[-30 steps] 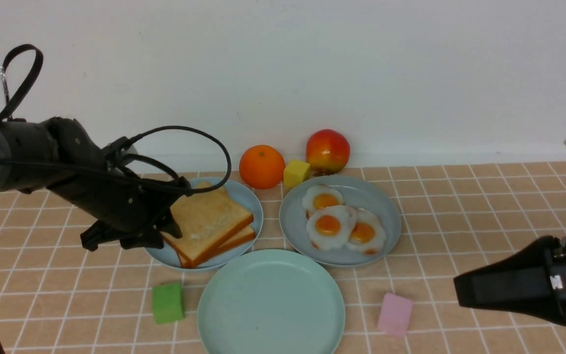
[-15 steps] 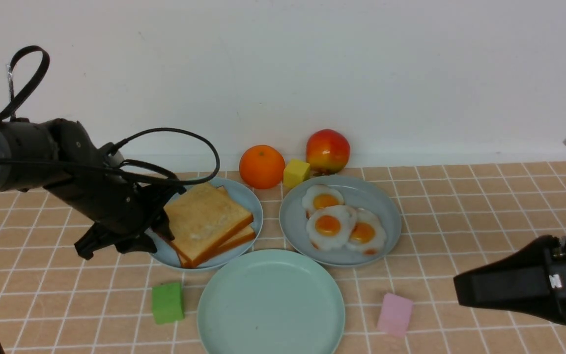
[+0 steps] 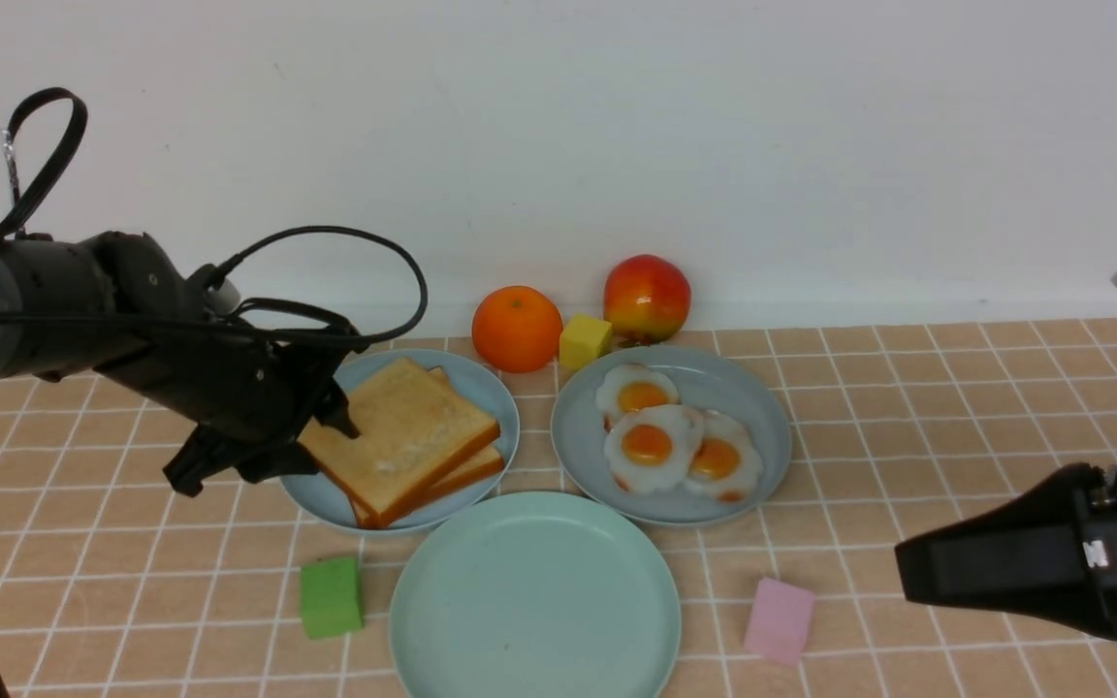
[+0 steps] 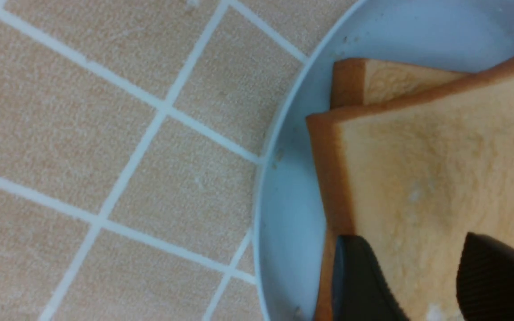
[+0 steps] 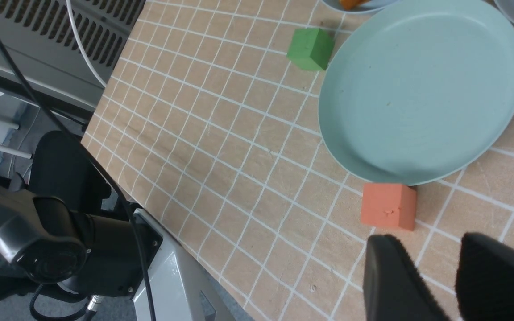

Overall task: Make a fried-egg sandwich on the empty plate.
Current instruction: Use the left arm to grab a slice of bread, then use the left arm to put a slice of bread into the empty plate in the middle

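Two toast slices lie stacked on the sky-blue plate (image 3: 505, 393): the top slice (image 3: 413, 427) and the lower slice (image 3: 481, 470). My left gripper (image 3: 335, 434) is at the top slice's left corner. In the left wrist view its jaws (image 4: 411, 236) stand apart over the top slice (image 4: 426, 156), one finger by the crust edge, and nothing is clamped. Three fried eggs (image 3: 651, 441) lie on the grey-blue plate (image 3: 767, 417). The mint-green plate (image 3: 534, 591) is bare in front, also in the right wrist view (image 5: 417, 89). My right gripper (image 3: 908, 567) hovers open and empty at the right (image 5: 429, 236).
An orange (image 3: 517, 328), a yellow cube (image 3: 585, 341) and an apple (image 3: 647, 298) stand by the back wall. A green cube (image 3: 331, 596) sits left of the mint plate and a pink cube (image 3: 780, 618) right of it, close to my right gripper.
My left gripper drew back to the left, then came up and right onto the top slice's left corner, which now shows in front of it. The right arm has not moved.
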Robot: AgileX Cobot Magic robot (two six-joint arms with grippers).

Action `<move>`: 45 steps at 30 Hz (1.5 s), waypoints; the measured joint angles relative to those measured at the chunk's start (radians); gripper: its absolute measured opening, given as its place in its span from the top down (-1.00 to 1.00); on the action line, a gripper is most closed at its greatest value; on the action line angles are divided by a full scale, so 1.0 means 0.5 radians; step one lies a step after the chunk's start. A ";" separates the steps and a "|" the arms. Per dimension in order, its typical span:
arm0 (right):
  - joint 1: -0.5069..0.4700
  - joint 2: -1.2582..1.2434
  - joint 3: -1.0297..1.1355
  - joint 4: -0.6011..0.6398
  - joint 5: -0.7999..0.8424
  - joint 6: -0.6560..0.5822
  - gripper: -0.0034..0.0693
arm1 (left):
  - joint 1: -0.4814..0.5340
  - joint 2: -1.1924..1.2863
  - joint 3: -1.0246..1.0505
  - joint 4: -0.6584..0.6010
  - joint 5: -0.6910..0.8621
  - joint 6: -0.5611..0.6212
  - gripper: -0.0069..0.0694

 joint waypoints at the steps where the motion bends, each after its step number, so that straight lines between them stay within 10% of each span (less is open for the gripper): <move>1: 0.000 0.000 0.000 0.000 0.000 0.000 0.24 | 0.000 0.000 0.000 0.006 0.006 0.000 -0.04; 19: 0.000 0.000 0.000 -0.002 0.000 0.000 0.24 | 0.000 0.133 -0.020 0.051 -0.032 -0.002 -0.03; 30: 0.000 0.000 0.000 -0.038 0.000 0.000 0.24 | 0.000 0.145 -0.036 -0.004 -0.037 -0.008 0.56; 45: 0.000 0.000 0.000 -0.047 0.000 -0.005 0.24 | 0.005 -0.496 -0.013 0.130 0.052 0.096 0.59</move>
